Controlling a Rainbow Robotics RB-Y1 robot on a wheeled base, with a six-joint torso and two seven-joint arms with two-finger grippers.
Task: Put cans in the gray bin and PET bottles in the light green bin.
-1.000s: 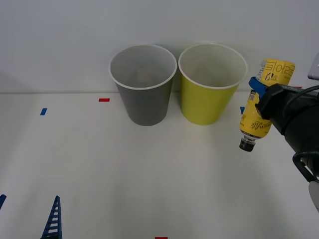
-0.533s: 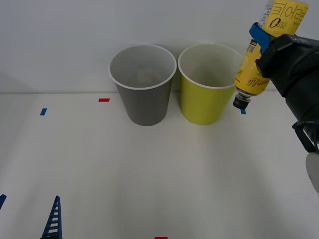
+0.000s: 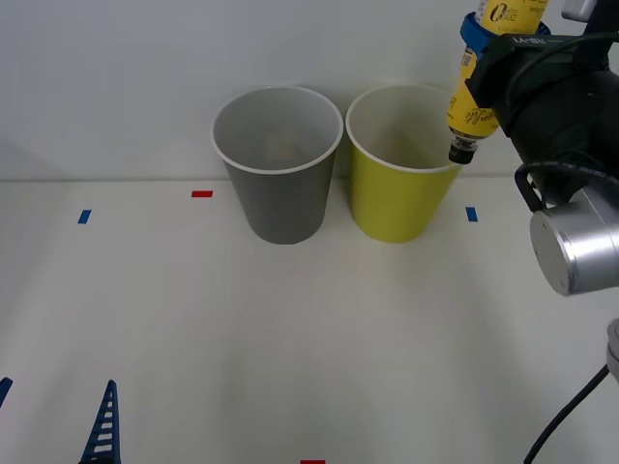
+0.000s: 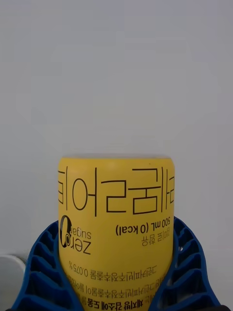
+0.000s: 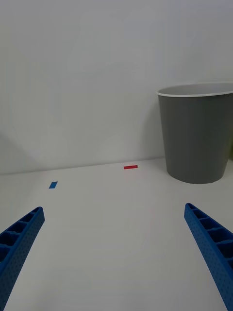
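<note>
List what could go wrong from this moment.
1. The right gripper holds the yellow bottle cap down at the light green bin's right rim, not its middle; released here, it might strike the rim and bounce onto the table.
2. A rim hit could tip the bin or nudge it against the gray bin close beside it.
The left gripper rests open, well above the table on the left.

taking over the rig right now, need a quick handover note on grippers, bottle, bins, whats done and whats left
Right gripper: shut on the yellow PET bottle, held cap-down above the right rim of the light green bin.
Left gripper: open, well above the table at front left, idle.
Gray bin: left of the green one, nearly touching it.
Done: bottle picked and lifted to the bin.
Left: centre it over the opening and release.
</note>
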